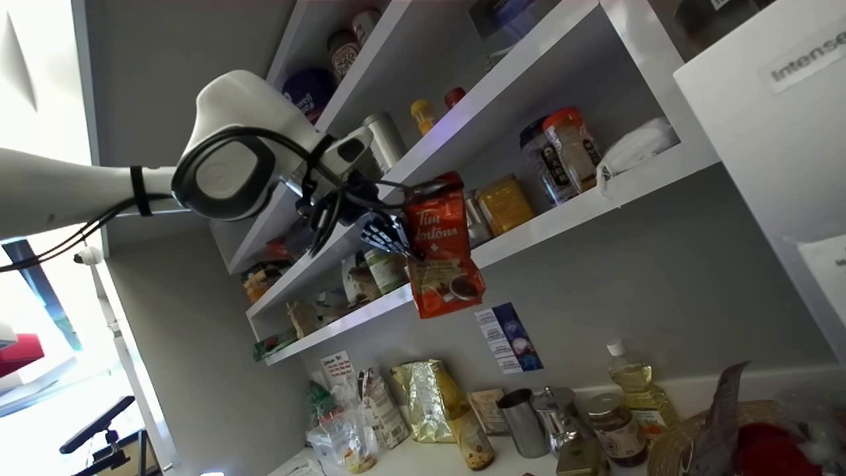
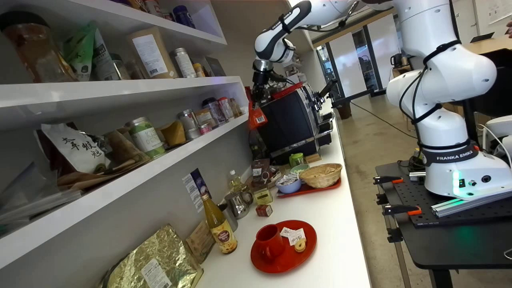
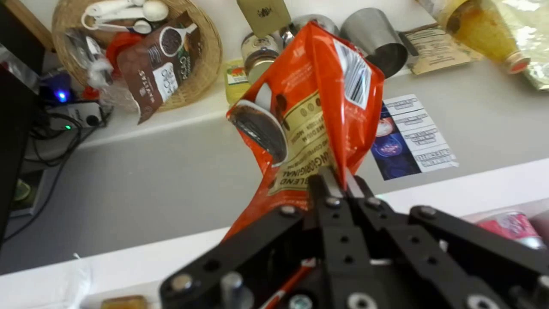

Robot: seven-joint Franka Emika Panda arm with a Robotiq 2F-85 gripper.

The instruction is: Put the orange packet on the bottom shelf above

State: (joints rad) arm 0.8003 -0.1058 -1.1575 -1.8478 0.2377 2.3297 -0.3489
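Glossy orange-red film, creased and bulging, fills the middle of the wrist view: the orange packet [image 3: 300, 124] is in the grasp of the gripper [image 3: 342, 183], clenched on a narrow fold along its side, a hold no other view shows so plainly. I judge it soft, fairly light and slick, likely to swing or slide; a deeper bite on that same side would probably serve better than this thin fold. In an exterior view the orange packet hangs roughly upright before the bottom shelf [image 1: 562, 221], its lower end below the front edge; only here can the brand name be read, and whether the two touch I cannot tell. In an exterior view that takes in the robot's base [image 2: 452, 172], the orange packet appears small beside a black machine [image 2: 288, 120]; this angle alone shows the red plate [image 2: 294, 260] on the white counter [image 2: 332, 248].
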